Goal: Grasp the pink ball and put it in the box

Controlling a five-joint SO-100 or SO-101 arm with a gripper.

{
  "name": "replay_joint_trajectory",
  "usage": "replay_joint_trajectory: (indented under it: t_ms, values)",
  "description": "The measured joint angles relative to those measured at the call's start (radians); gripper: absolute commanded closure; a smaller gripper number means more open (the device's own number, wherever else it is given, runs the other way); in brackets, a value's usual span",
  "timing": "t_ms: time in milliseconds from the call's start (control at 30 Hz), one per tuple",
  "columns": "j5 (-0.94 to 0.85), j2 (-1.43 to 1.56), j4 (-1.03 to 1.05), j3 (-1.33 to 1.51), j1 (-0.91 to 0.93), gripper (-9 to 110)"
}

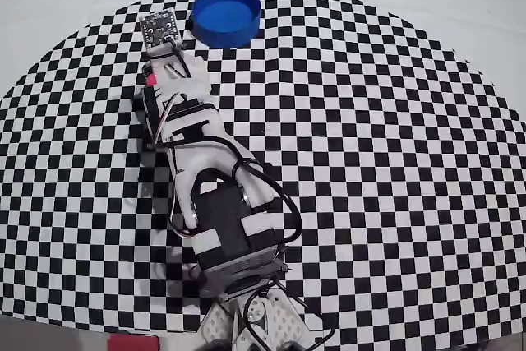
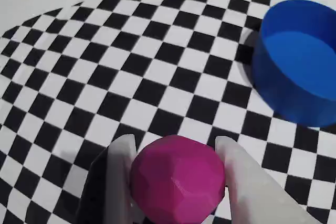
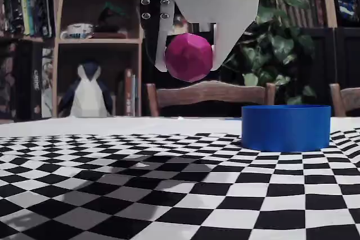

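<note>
My arm [image 1: 209, 195] reaches from its base at the bottom edge of the overhead view up and to the left across the board, forearm roughly straight, cables looped along its side. My gripper [image 3: 188, 54] is raised well clear of the surface in the fixed view, fingers pointing downward. In the wrist view, both white fingers [image 2: 119, 177] press against opposite sides of the pink ball [image 2: 177, 184], jaws closed around it with the ball seated between them. From overhead the ball is hidden beneath the wrist.
</note>
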Motion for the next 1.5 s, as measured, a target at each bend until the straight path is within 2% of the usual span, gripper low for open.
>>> replay_joint_trajectory:
  t_ms: [1267,1500]
  values:
    - [0.000,0.000,-0.012,-0.005,0.150,101]
    - [0.000,-0.029,-0.014,-0.098,0.178,101]
